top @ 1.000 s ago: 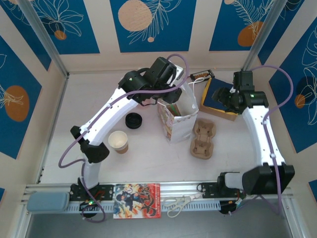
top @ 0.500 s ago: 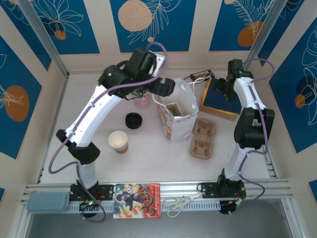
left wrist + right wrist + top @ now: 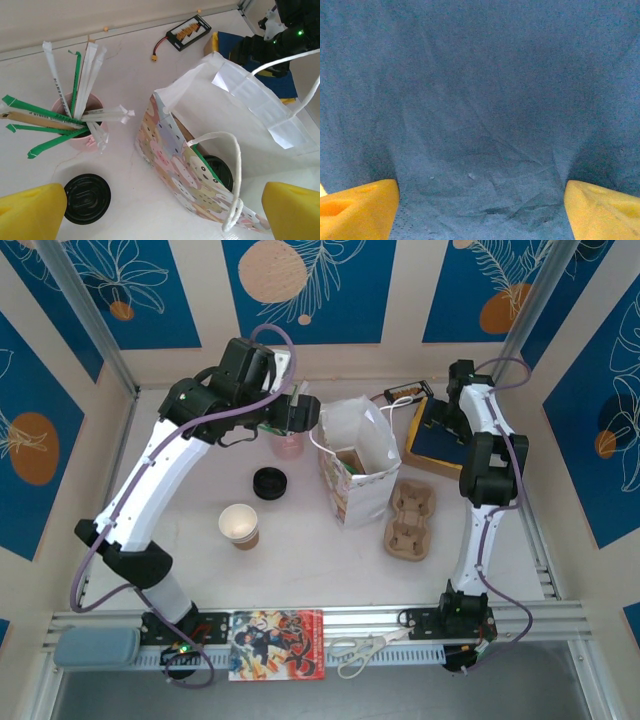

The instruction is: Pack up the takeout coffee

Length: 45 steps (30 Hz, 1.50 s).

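The takeout coffee (image 3: pixel 239 526), a kraft-brown cup with a pale inside, stands uncovered on the table left of centre. A black round lid (image 3: pixel 269 483) (image 3: pixel 86 198) lies just behind it. My left gripper (image 3: pixel 303 415) (image 3: pixel 160 220) hangs open over the table between the lid and the patterned paper bag (image 3: pixel 365 498) (image 3: pixel 170 145), with nothing between its yellow fingertips (image 3: pixel 31 211). The bag stands upright with its mouth open, and something dark and round sits at its bottom. At the far right my right gripper (image 3: pixel 440 418) (image 3: pixel 480 215) stands open close above a blue cloth (image 3: pixel 480 110).
A pink cup of wrapped straws (image 3: pixel 288 444) (image 3: pixel 75 117) stands beside the bag's far left corner. A moulded cup carrier (image 3: pixel 410 520) lies to the bag's right. A charger (image 3: pixel 408 393) (image 3: pixel 187 33) and the blue-topped box (image 3: pixel 450 440) sit at the back right.
My left arm has drawn back and left from above the bag, and its jaws have opened wide. The right arm has folded toward the back right corner, its jaws widening.
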Available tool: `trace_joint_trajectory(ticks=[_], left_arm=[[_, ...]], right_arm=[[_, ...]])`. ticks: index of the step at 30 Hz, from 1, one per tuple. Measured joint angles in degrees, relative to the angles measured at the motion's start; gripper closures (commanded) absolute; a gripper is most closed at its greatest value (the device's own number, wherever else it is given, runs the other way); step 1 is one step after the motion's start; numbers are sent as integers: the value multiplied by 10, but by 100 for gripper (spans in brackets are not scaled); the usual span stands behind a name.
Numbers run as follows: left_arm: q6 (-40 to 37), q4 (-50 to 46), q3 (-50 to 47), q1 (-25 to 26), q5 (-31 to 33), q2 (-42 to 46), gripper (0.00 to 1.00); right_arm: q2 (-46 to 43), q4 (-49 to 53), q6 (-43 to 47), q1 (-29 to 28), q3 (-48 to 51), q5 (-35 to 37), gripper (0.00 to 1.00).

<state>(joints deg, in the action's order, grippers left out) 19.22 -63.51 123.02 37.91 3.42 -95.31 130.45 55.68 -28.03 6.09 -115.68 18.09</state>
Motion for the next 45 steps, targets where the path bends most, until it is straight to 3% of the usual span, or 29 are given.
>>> trace_joint_trajectory(ticks=[9,12,21,24,26,35,45], left_arm=[[9,10,-21,-6,-13,3,0],[15,16,-31,-6,-15,9,0],[20,28,-53,-6,-20,25,0],[20,31,-60,-6,-22,30,0],[20,33,-65,-6,-24,33,0],[19,48,-81,-8,-35,38,0],[19,67,-112,-32,-58,45,0]], right_arm=[[3,4,16,-1,7,14,46],[-2,-5,19,-1,26,17,61],[-51,-10,23,3,67,21,79],[-79,-10,21,3,73,25,88],[-106,-9,23,3,81,28,100],[-248,7,14,0,126,19,100],[-427,12,16,-49,125,-73,100]])
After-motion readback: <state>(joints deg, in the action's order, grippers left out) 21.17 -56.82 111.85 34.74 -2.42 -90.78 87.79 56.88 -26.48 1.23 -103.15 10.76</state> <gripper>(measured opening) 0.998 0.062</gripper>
